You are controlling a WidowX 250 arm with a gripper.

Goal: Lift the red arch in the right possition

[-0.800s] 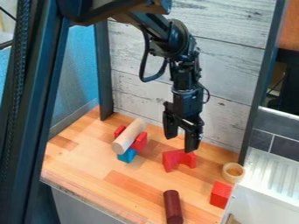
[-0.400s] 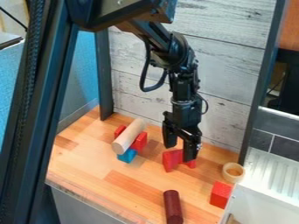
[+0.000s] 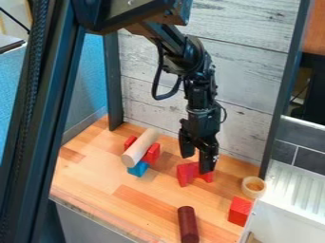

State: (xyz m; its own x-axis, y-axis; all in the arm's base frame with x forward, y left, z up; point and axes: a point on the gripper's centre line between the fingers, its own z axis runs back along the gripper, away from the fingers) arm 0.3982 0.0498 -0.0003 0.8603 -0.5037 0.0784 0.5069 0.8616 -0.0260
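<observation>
The gripper (image 3: 195, 164) hangs over the red arch at the middle right of the work surface, with its two fingers apart. One finger comes down in front of the arch's right half and hides part of it; the other is above and behind its left half. The red arch (image 3: 185, 174) lies on the wooden surface, its left leg and the foot of its right leg showing. Whether a finger touches it, I cannot tell.
Left of the arch, a pale cylinder (image 3: 140, 148) rests over red blocks (image 3: 151, 154) and a blue block (image 3: 138, 169). A dark red cylinder (image 3: 188, 224) lies at the front. A red cube (image 3: 239, 211) and a wooden ring (image 3: 254, 187) are at the right, beside a white rack (image 3: 291, 203).
The gripper has come down toward the arch, and its fingers are as far apart as before. The arch has not visibly moved.
</observation>
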